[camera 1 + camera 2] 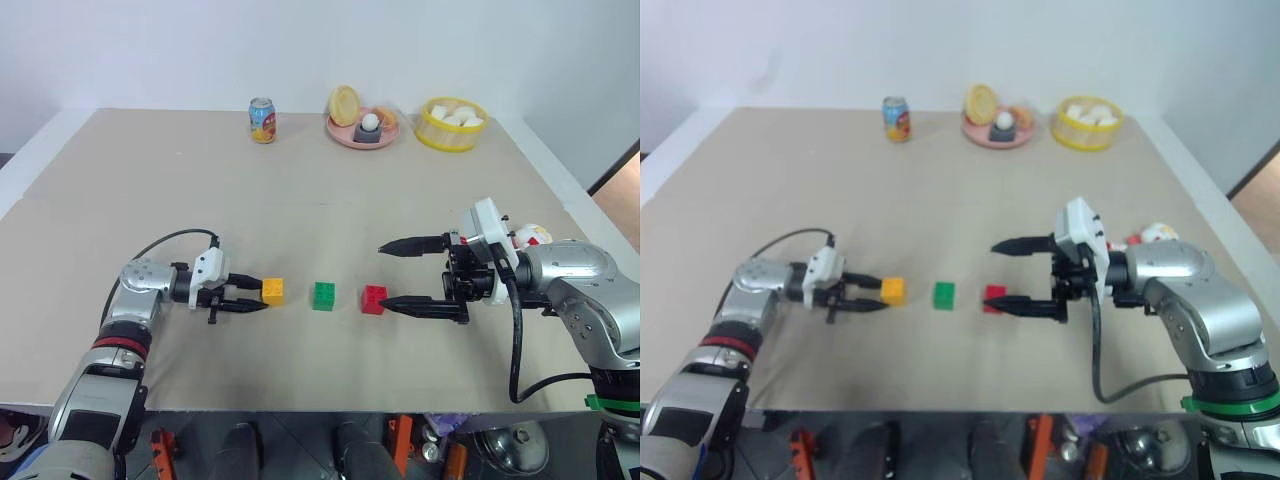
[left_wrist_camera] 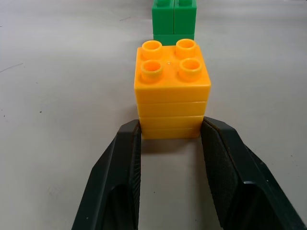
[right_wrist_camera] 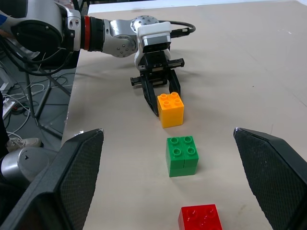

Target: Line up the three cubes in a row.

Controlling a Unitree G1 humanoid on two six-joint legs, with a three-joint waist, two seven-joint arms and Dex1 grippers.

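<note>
Three cubes stand in a row near the table's front edge: yellow-orange (image 1: 272, 291), green (image 1: 323, 295) and red (image 1: 374, 299), with small gaps between them. My left gripper (image 1: 258, 295) reaches in level from the left. Its fingertips (image 2: 133, 132) are at the near face of the yellow-orange cube (image 2: 172, 96), which rests on the table. My right gripper (image 1: 383, 276) hangs wide open to the right of the row. Its lower fingertip is well higher than the red cube and nothing is between its fingers.
At the back of the table stand a soda can (image 1: 262, 120), a pink plate (image 1: 340, 134) with food items, and a yellow bowl (image 1: 451, 138) of white pieces. A white-and-red toy figure (image 1: 530, 236) lies behind my right wrist.
</note>
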